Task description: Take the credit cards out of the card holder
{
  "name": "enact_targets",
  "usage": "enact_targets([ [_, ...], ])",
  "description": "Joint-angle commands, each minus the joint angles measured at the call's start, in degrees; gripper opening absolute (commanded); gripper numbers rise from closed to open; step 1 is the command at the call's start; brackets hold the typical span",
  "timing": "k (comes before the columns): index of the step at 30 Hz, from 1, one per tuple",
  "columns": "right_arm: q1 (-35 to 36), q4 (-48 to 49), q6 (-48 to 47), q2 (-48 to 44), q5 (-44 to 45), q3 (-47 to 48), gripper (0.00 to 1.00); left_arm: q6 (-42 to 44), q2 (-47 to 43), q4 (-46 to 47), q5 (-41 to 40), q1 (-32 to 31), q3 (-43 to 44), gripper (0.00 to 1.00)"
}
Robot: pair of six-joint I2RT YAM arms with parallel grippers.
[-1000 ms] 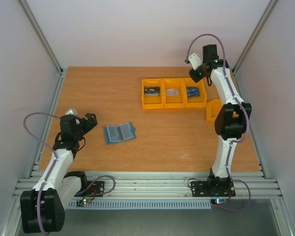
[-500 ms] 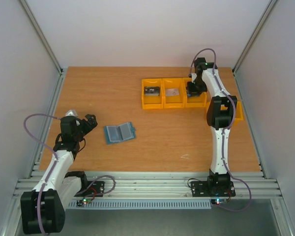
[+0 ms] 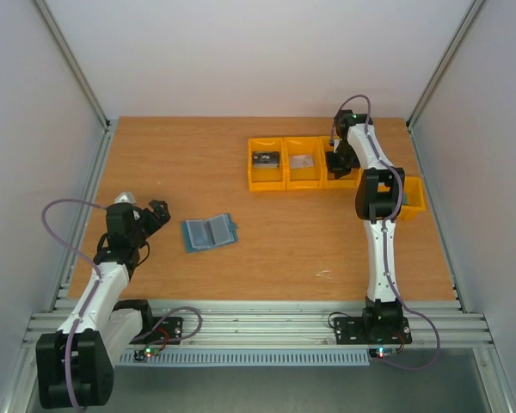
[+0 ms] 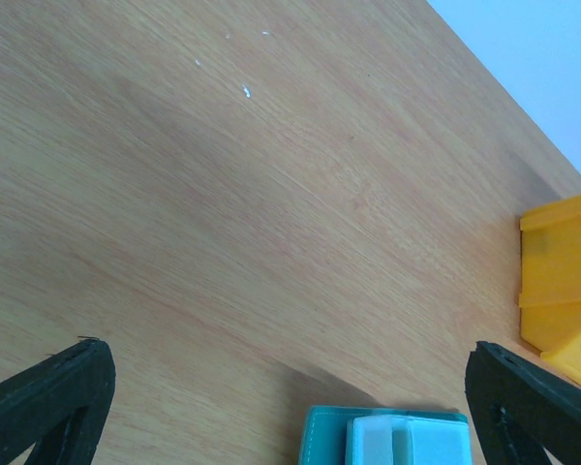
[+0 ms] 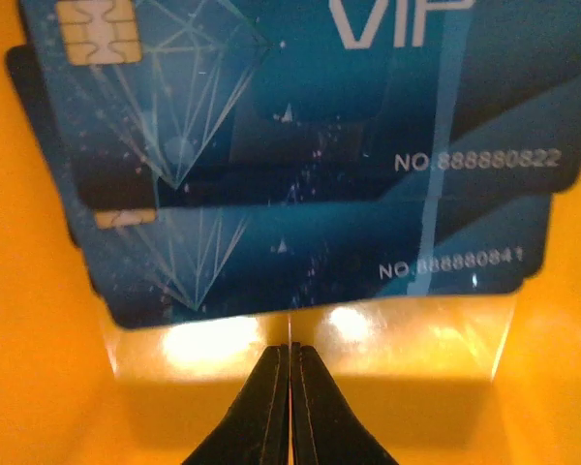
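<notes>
The teal card holder (image 3: 209, 232) lies open and flat on the table, its two panels up; its top edge shows in the left wrist view (image 4: 387, 438). My left gripper (image 3: 155, 212) (image 4: 286, 349) is open and empty just left of it, apart from it. My right gripper (image 3: 337, 160) (image 5: 290, 347) is down inside the rightmost of three yellow bins (image 3: 347, 178), shut. Two blue credit cards with white print (image 5: 300, 116) lie stacked in that bin (image 5: 39, 368). A pale grey card (image 3: 302, 161) lies in the middle bin.
The left bin (image 3: 266, 178) holds a dark card. A fourth yellow bin (image 3: 411, 196) stands to the right, partly behind the right arm. A yellow bin corner (image 4: 562, 291) shows in the left wrist view. Metal frame posts and walls bound the table.
My right arm has swung down from above the bins and lowered its gripper into the rightmost bin. The left arm and the card holder have not moved.
</notes>
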Motion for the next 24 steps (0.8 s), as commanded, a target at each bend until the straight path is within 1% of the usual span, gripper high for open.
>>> enact_targets([
  [1, 0.2, 0.8, 1.4, 2.0, 1.7, 2.6, 0.01, 0.2, 0.4, 3.0, -1.2, 0.4, -0.2, 0.99],
  [3, 0.2, 2.2, 1.5, 2.5, 2.9, 2.6, 0.01, 0.1, 0.4, 3.0, -1.3, 0.4, -0.1, 0.99],
  [7, 0.2, 4.8, 2.5, 2.7, 2.6, 2.7, 0.01, 0.3, 0.8, 3.1, -1.3, 0.4, 0.0, 0.99],
  [16, 0.2, 12.0, 6.5, 3.2, -3.4, 2.6, 0.01, 0.4, 1.0, 3.1, -1.4, 0.3, 0.2, 0.99],
  [20, 0.2, 13.6, 8.2, 3.1, -0.6, 2.1, 0.01, 0.5, 0.9, 2.8, -1.6, 0.3, 0.3, 0.99],
  [24, 0.2, 17.9, 7.3, 1.5, 0.7, 0.2, 0.01, 0.6, 0.9, 3.0, -1.5, 0.4, 0.3, 0.99],
])
